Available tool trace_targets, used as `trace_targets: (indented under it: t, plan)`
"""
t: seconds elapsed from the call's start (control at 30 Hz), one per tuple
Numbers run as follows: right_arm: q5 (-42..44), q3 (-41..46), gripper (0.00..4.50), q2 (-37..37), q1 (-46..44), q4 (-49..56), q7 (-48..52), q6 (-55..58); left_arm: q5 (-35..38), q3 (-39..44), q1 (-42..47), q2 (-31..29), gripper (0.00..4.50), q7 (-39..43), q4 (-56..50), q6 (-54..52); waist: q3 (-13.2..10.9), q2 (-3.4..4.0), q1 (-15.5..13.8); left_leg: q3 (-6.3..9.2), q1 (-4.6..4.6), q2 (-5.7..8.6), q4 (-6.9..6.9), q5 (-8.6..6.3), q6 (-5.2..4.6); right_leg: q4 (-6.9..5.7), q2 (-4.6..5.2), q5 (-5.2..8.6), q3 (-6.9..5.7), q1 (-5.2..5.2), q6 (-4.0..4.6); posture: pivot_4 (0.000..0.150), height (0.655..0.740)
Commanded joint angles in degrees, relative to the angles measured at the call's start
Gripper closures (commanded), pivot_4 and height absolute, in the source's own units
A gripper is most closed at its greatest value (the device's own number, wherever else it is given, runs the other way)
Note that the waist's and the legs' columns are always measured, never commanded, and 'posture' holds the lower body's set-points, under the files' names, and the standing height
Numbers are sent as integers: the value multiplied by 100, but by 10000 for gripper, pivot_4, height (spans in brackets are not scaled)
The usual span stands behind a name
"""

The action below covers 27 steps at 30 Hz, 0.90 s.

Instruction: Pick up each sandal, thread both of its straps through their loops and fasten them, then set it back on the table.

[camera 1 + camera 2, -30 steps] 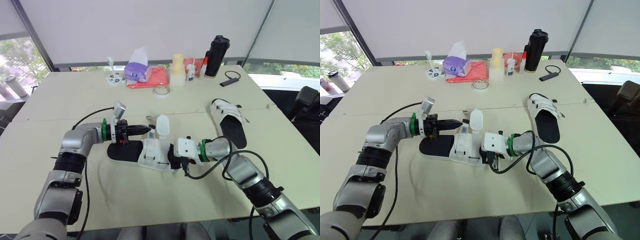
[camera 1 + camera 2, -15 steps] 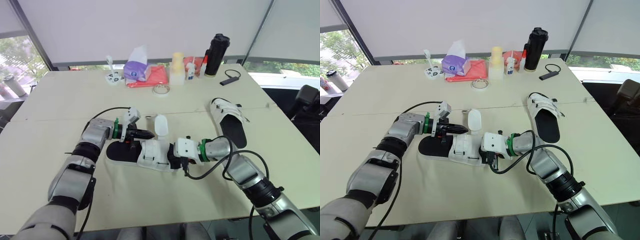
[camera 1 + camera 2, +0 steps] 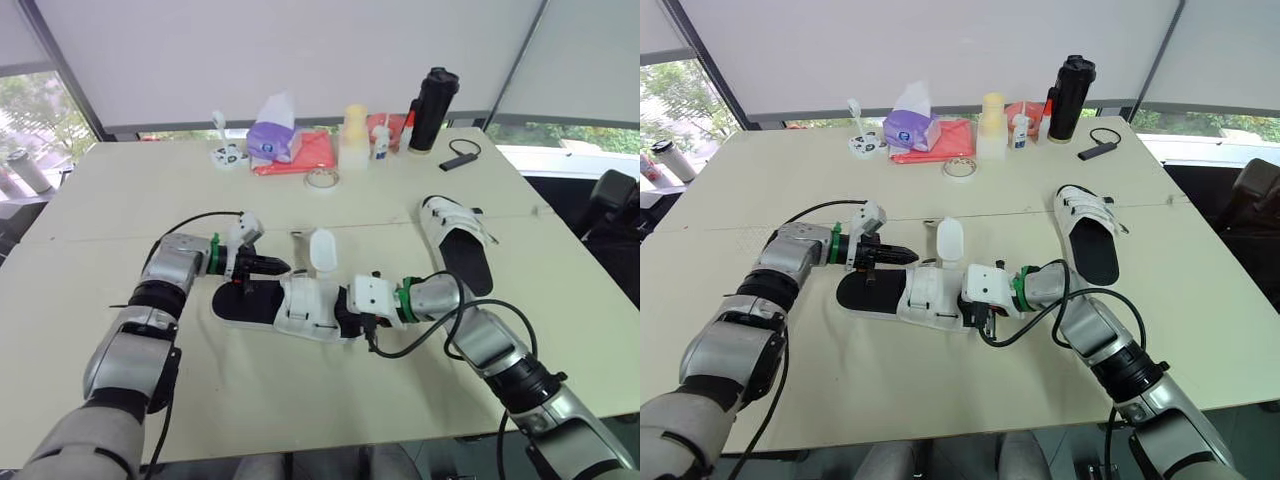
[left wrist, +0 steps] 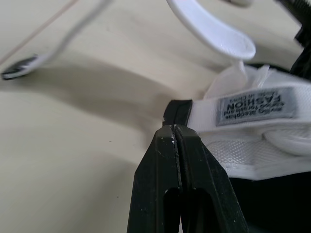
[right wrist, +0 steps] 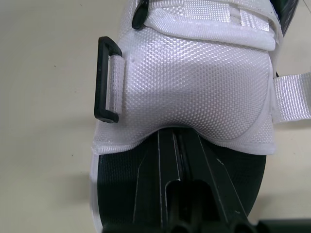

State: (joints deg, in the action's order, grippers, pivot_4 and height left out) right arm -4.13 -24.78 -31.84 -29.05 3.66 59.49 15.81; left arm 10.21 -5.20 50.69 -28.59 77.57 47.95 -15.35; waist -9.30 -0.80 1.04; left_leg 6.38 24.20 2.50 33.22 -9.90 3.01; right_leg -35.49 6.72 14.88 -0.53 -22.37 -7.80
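Backing the left gripper [image 3: 283, 267] off the white mesh sandal with black sole [image 3: 300, 308], flat on the cream table [image 3: 330, 400]; fingers [image 4: 160, 165] closed by its white strap. Pins the toe with the closed right gripper [image 5: 176, 138]. Leaves the white strap [image 3: 322, 250] unthreaded.

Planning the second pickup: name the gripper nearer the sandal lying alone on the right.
Right. The right gripper is left of that sandal; the left gripper is farther left.

"FASHION" on grey label [image 4: 255, 108], white strap [image 4: 203, 116], smaller print unreadable
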Motion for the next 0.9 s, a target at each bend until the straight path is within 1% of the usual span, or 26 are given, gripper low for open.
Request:
trace_targets:
  t: [0.03, 0.1, 0.17, 0.3, 0.47, 0.53, 0.57, 0.6, 0.63, 0.7, 0.8, 0.83, 0.9]
  plan:
    - [-195, -181, 45000, -53, 153, -330, 17, 151, 437, 387, -281, -144, 44652, -90, -930, -641, 0, 1, -2, 1, 0, 0, 0, 0, 0, -1, -1, 0, 0, 0, 1, 1500, 7296]
    - [-188, -184, 45000, -45, 150, -317, 25, 154, 883, 736, -320, -18, 44652, -378, -1335, -1366, -2, -3, -19, 3, 0, -1, 1, 0, 0, -4, -2, -3, 0, 0, 6, 1500, 7296]
    - [-192, -194, 45000, -27, 144, -324, 27, 146, 1240, 1086, -209, 198, 44652, -831, -1490, -1983, -8, -12, -30, 7, 0, -1, 5, 1, 0, -8, -3, -2, 0, 2, 4, 1500, 7296]
    - [-186, -194, 45000, -4, 127, -350, 26, 137, 1478, 1346, -31, 487, 44652, -1433, -1491, -2578, -9, -14, -16, 13, 0, -1, 21, 1, 0, -11, -4, 8, -3, 8, -9, 1500, 7296]
    - [-200, -200, 45000, 14, 116, -382, 18, 122, 1613, 1335, 121, 618, 44652, -1649, -1317, -2921, -10, -15, 1, 8, -1, 1, 21, 1, 0, -36, -4, 0, -2, -2, 0, 1500, 7296]
    - [-205, -193, 45000, -5, 134, -364, 8, 119, 1586, 1273, 259, 717, 39570, -1713, -1114, -2949, -10, -15, -6, 8, -1, 1, 21, 1, 0, -43, -4, 1, -2, -4, 0, 1500, 7296]
    - [-203, -185, 45000, -9, 139, -352, -2, 128, 1553, 1227, 339, 761, 36481, -1728, -993, -2930, -11, -17, -13, 8, -1, 1, 24, 1, 1, -46, -4, 1, -2, -4, 0, 1500, 7296]
    - [-202, -177, 45000, -12, 143, -342, -9, 134, 1531, 1195, 396, 787, 32387, -1732, -903, -2911, -12, -18, -20, 9, -1, 2, 28, 1, 1, -47, -4, 2, -2, -3, -2, 1500, 7296]
    - [-210, -173, 45000, -19, 148, -334, -14, 134, 1509, 1188, 446, 802, 26923, -1747, -796, -2884, -12, -19, -20, 9, -1, 2, 33, 1, 1, -48, -5, 5, -2, -1, -7, 1500, 7296]
    - [-215, -172, 45000, -14, 149, -338, -21, 137, 1451, 1160, 493, 809, 17507, -1764, -639, -2797, -13, -19, -18, 9, -1, 2, 41, 1, 2, -48, -4, 12, -2, 2, -20, 1500, 7296]
    - [-213, -177, 45000, -14, 155, -317, -34, 153, 1394, 1058, 518, 830, 1845, -1665, -503, -2785, -13, -19, -11, 8, -1, 1, 42, 0, 2, -48, -4, 13, -1, 1, -20, 1500, 7296]
    - [-213, -180, 45000, -12, 155, -311, -39, 160, 1346, 988, 515, 849, 854, -1618, -455, -2768, -13, -19, -14, 9, -1, 1, 42, 0, 2, -49, -4, 13, -1, 0, -19, 1500, 7296]
    - [-215, -179, 45000, -18, 158, -294, -42, 166, 1257, 875, 511, 900, 854, -1572, -356, -2700, -13, -19, -18, 8, 1, 2, 42, 0, 2, -49, -4, 9, -1, 0, -12, 1500, 7296]
